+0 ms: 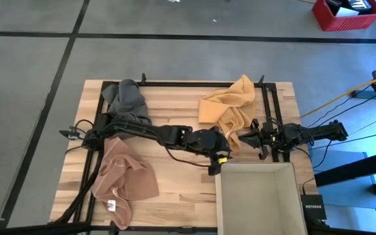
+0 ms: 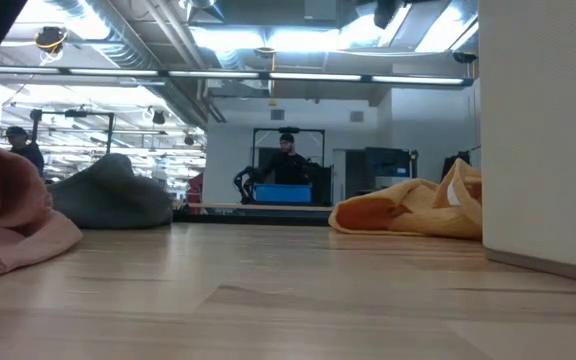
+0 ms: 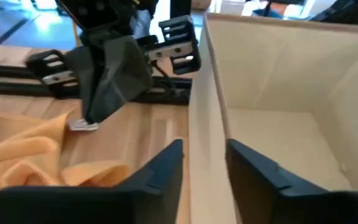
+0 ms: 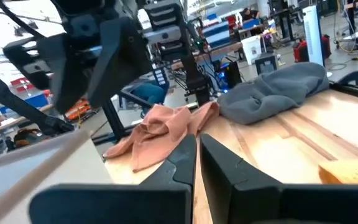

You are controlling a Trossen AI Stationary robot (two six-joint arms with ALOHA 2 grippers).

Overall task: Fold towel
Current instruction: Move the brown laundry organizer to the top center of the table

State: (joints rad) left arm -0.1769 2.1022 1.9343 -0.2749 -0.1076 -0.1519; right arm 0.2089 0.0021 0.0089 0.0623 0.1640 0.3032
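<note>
- Three towels lie crumpled on the surface: yellow towel at the far middle, grey towel far left, pink towel near left; none is folded.
- The left gripper, fingers spread and holding nothing, hovers at the box rim, probably positioned to grip it.
- The right gripper, pressed together and empty, waits beside the yellow towel.

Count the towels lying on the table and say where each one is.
3: a grey towel at the far left corner, a pink towel at the near left, and an orange towel at the far right; none look hidden.
</note>
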